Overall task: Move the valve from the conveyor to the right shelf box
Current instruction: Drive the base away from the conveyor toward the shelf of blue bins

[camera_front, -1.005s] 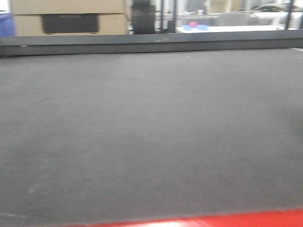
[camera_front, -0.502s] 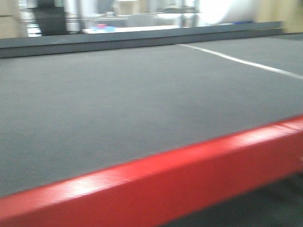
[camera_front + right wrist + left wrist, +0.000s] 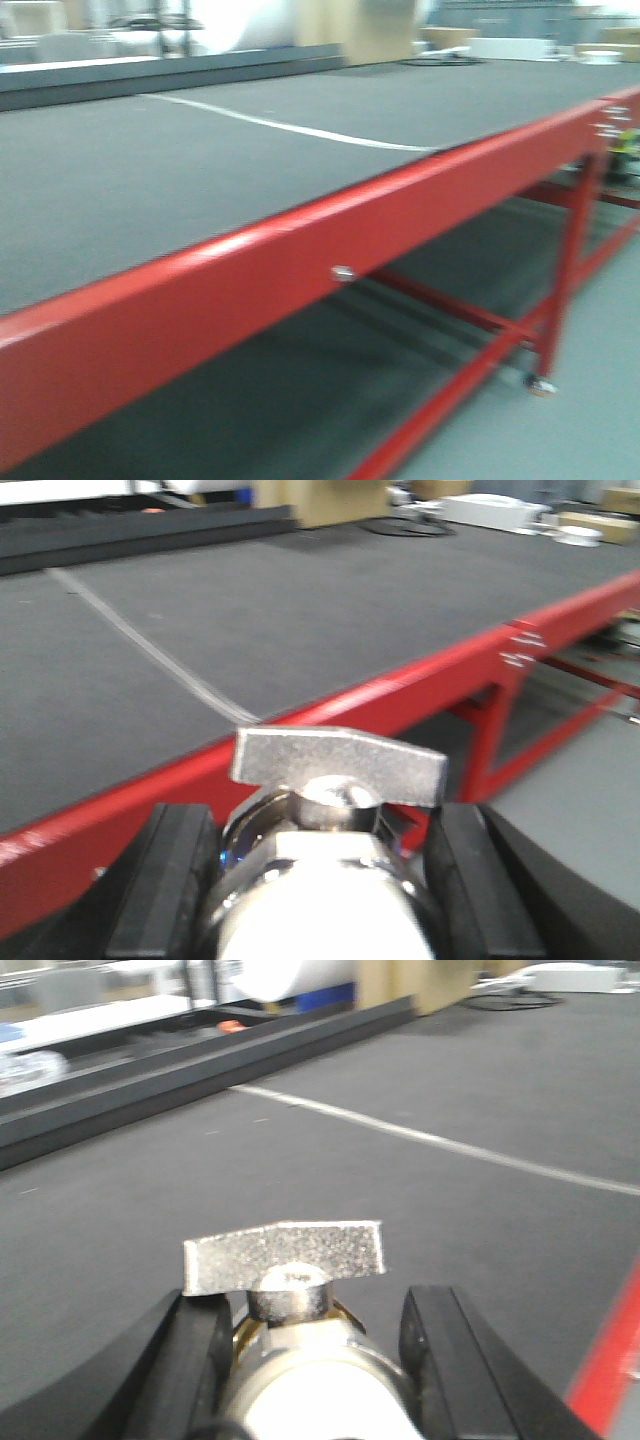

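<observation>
My left gripper [image 3: 315,1365] is shut on a silver valve [image 3: 300,1290] with a flat T-shaped handle, its black fingers [image 3: 190,1360] on either side of the body. It hangs over the dark grey conveyor [image 3: 450,1080] belt. My right gripper [image 3: 320,885] is shut on a second silver valve [image 3: 335,790] of the same kind, held just off the conveyor's [image 3: 250,600] red front edge [image 3: 350,705]. The front view shows the conveyor [image 3: 150,170] but neither gripper. No shelf box is in view.
The conveyor's red frame [image 3: 300,260] runs diagonally across the front view, with red legs [image 3: 565,270] and grey floor [image 3: 590,420] at the right. A white line [image 3: 270,125] crosses the belt. A black rail [image 3: 200,1060] lines the far edge. Boxes and clutter stand behind.
The front view has swung to the right. The red edge has gone from the bottom of the frame to a diagonal across it, and the legs and floor have come into view.
</observation>
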`<action>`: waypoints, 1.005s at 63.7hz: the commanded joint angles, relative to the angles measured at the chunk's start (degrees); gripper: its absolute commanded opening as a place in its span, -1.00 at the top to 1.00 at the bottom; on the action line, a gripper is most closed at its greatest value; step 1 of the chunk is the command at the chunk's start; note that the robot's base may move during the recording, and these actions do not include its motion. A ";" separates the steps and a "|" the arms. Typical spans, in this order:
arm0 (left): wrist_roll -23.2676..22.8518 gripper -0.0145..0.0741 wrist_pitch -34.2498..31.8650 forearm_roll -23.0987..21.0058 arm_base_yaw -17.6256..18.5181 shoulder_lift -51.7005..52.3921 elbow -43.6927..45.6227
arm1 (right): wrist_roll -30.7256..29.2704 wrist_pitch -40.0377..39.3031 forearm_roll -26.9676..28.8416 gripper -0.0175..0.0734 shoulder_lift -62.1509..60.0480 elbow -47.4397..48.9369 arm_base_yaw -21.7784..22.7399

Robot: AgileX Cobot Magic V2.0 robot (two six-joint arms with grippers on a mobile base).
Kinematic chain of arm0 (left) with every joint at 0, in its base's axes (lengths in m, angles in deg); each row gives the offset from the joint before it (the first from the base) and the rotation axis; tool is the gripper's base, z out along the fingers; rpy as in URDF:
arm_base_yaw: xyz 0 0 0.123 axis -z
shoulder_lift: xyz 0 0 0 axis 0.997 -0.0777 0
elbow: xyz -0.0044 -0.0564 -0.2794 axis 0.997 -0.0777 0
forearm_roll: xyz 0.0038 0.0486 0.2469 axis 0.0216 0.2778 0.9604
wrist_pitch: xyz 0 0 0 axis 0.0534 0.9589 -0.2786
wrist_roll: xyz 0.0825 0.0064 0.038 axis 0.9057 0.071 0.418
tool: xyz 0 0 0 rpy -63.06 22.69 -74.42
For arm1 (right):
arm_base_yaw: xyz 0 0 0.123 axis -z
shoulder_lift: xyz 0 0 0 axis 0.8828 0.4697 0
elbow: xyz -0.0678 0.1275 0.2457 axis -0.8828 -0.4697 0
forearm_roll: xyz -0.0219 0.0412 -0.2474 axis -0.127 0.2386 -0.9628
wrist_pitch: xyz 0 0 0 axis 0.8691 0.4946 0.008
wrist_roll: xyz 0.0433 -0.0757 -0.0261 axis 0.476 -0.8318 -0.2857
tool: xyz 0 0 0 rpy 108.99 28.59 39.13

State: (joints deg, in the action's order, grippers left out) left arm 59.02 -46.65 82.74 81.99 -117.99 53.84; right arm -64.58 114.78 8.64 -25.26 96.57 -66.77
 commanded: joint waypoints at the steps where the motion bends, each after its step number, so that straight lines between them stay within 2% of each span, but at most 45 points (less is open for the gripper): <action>1: -0.24 0.92 -3.28 -0.48 0.27 0.43 0.40 | -0.09 -4.77 -0.36 0.95 -0.50 1.04 -0.06; 64: -0.24 0.92 -3.28 -0.48 0.27 0.43 0.40 | -0.09 -4.77 -0.36 0.95 -0.50 1.04 -0.06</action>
State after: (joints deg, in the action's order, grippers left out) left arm 59.02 -46.65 82.74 81.99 -117.99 53.84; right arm -64.58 114.78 8.64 -25.26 96.57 -66.77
